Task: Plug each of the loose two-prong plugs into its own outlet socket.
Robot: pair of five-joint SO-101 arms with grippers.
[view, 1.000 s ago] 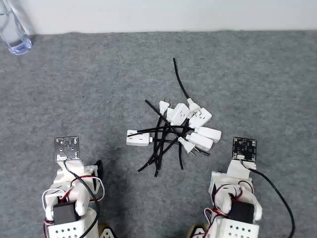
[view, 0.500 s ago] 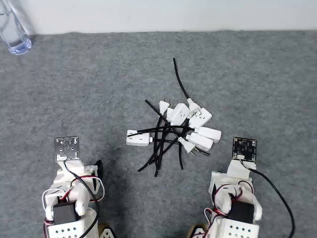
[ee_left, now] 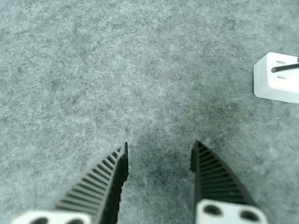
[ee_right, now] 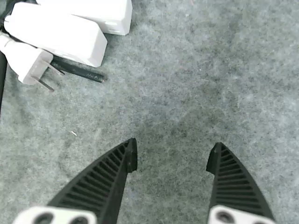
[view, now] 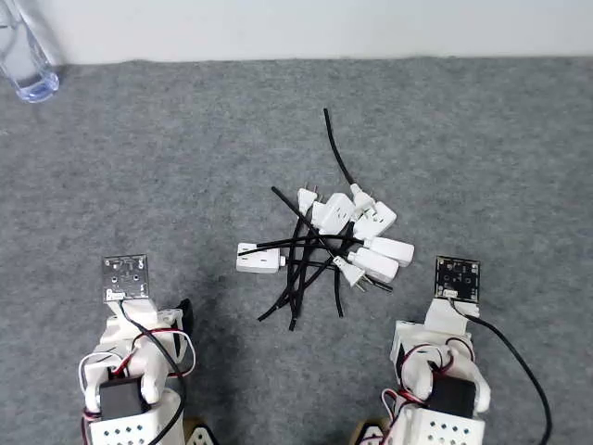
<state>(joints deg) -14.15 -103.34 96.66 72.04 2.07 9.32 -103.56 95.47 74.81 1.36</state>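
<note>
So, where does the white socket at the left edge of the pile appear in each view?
High view: the lone socket lies left of the pile, nearer the left arm.
Left wrist view: the lone socket sits ahead of the open left hand, to one side.
Right wrist view: this faces the pile's other end.
Shared landmark: the black cord across its top.

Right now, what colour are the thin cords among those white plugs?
Black; the thin cords show best in the high view.

A: Can you read any writing in these views?
B: No. You have no legible text, number or sign on the white outlet sockets [view: 259, 258] or plugs [view: 347, 270].
</note>
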